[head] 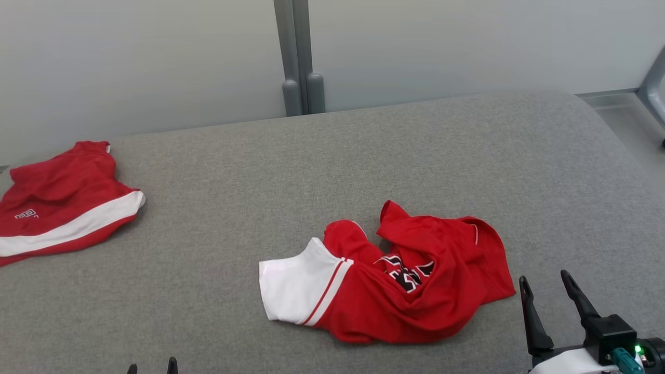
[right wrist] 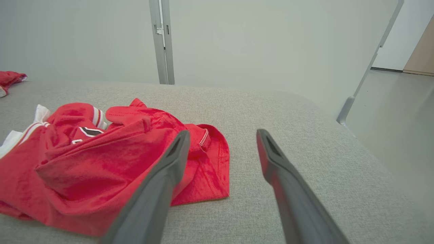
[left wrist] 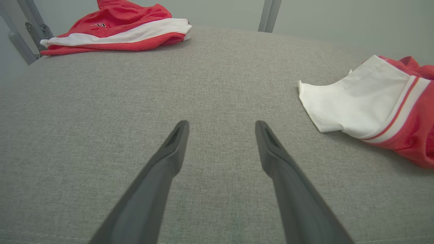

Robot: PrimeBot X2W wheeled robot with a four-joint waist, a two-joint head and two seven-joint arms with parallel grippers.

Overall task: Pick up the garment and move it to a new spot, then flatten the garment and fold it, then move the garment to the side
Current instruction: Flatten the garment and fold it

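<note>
Your jaws: both pairs spread wide, nothing between them. Right gripper [head: 543, 278] sits just right of red shirt [head: 374, 306], fingers pointing along its hem, well above grey cushion [head: 260, 171]; not touching cloth. Left gripper [left wrist: 221, 125] is left of shirt, near its white end [left wrist: 352, 105], fingers over bare cushion. Shirt crumpled, lying on cushion. Other red garment [head: 62, 208] well left of shirt, cut off by frame edge. Black print [head: 408, 272] on shirt folded in, unreadable. In head view, left gripper cut off at bottom edge, tips showing.
</note>
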